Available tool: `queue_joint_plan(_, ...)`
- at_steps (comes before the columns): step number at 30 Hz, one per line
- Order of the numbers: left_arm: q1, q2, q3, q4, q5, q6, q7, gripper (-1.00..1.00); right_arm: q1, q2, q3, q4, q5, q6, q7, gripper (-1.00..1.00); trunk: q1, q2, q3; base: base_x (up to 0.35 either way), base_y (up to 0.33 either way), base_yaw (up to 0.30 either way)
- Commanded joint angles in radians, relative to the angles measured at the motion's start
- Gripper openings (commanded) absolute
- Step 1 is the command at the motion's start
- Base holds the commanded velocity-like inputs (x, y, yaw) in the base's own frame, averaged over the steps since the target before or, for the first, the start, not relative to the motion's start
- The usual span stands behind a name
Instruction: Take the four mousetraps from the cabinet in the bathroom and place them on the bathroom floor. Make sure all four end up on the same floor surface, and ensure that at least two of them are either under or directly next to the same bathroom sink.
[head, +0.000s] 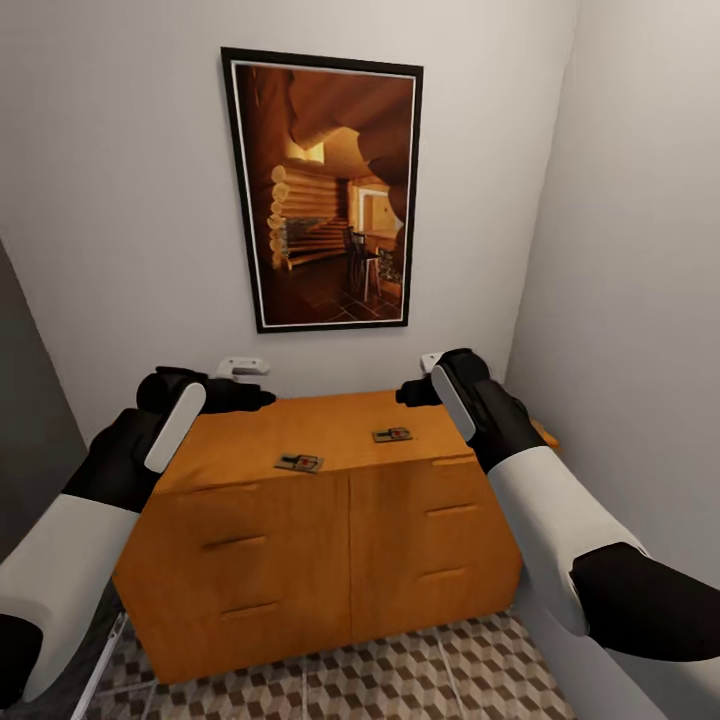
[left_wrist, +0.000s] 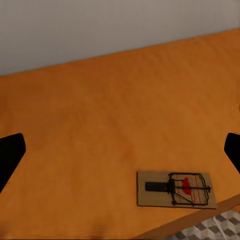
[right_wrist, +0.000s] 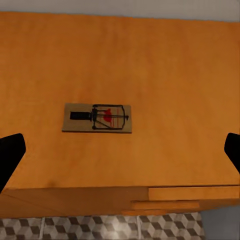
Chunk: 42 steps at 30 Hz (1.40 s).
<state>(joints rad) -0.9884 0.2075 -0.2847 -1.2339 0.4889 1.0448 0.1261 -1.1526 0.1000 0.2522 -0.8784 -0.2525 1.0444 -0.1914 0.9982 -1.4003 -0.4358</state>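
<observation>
Head view, traps: You see two mousetraps on the flat top of the cabinet (head: 330, 540). The left mousetrap (head: 299, 462) lies near the front edge. The right mousetrap (head: 393, 435) lies a bit further back.

Head view, tools: Your left tool (head: 250, 395) hangs over the back left of the cabinet top. Your right tool (head: 415, 390) hangs over the back right. From here you cannot tell if they are open or closed.

Head view, risk: The right wall is close to your right arm. If you swing that arm wide, you may bump the wall.

Left wrist view, trap: The left mousetrap (left_wrist: 176, 189) lies flat, close to the front edge, with the bathroom floor (left_wrist: 215, 229) showing just past it.

Left wrist view, tool: The two dark fingers (left_wrist: 10, 152) sit far apart, so the left tool is open and holds nothing.

Left wrist view, risk: If you push the trap while you come down, it may slide off the edge and drop. It is thin and flat, so the fingers may skid over it.

Right wrist view, trap: The right mousetrap (right_wrist: 97, 118) lies flat near the middle of the top, well back from the edge.

Right wrist view, tool: The right tool is open too, with its fingers (right_wrist: 10, 152) spread wide and nothing between them.

Right wrist view, risk: If you close too high, you may miss the trap.
</observation>
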Motion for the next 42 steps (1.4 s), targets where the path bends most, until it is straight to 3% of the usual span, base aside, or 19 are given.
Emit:
queue_joint_plan(1,-0.001,0.000,-0.003,-0.001,0.011,0.002,0.010,1.00,-0.001,-0.001,0.002,0.000,-0.010,0.003,-0.011,1.00,0.000,-0.001,-0.001,0.000,0.000,0.247)
queue_joint_plan(10,-0.001,-0.008,-0.008,-0.001,0.017,0.002,0.009,1.00,-0.001,-0.004,0.001,0.001,-0.006,0.003,-0.017,1.00,0.000,-0.001,-0.001,0.000,0.000,0.102)
queue_joint_plan(25,-0.001,-0.020,-0.057,0.002,0.021,0.002,0.009,1.00,-0.001,-0.005,0.000,0.001,-0.004,0.003,-0.014,1.00,0.000,-0.001,-0.001,0.000,0.000,0.012)
queue_joint_plan(42,-0.001,-0.024,-0.065,0.004,0.029,0.002,0.007,1.00,-0.001,-0.005,-0.001,0.001,-0.006,0.003,-0.017,1.00,0.000,-0.001,0.000,0.000,0.000,-0.048)
